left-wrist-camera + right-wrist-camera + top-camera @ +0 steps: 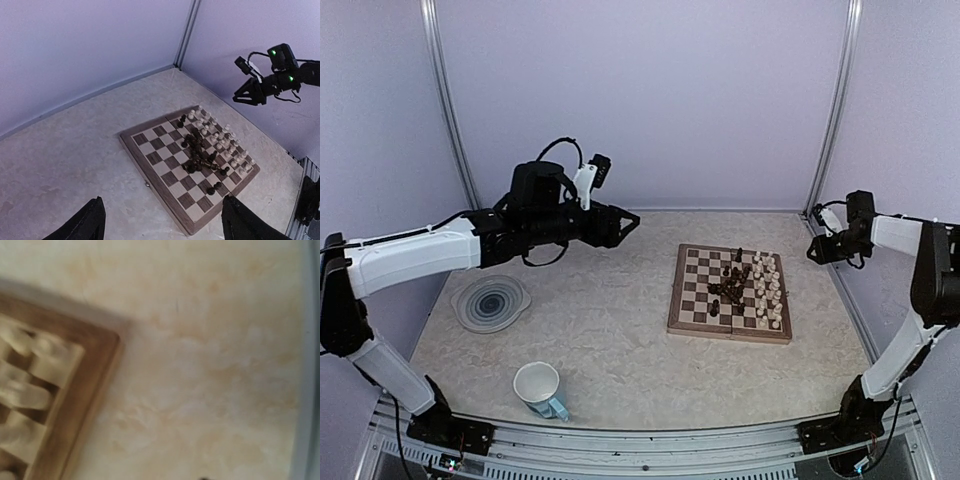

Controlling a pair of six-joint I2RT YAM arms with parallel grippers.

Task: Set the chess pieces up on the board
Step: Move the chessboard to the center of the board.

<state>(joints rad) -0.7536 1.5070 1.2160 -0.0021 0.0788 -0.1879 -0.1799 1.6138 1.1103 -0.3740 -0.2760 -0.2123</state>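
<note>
The board [692, 300] lies right of the table's middle. Dark pieces [730, 283] lie heaped and toppled near its centre, a few standing apart. Cream-white pieces [769, 290] stand in rows along its right side. My left gripper [628, 222] hangs high, left of the board, open and empty; its wrist view shows the board [165, 160], the dark heap [199, 152] and the white rows [225, 142] beyond wide-spread fingertips [97, 202]. My right gripper [812, 250] hovers off the board's far right corner, partly open and empty. Its blurred wrist view shows the board's corner [95, 390].
A round grey swirl-patterned plate [492, 302] lies at the left. A white mug [538, 388] with a blue handle stands near the front left. Lilac walls and metal posts enclose the table. The right arm [280, 75] shows in the left wrist view.
</note>
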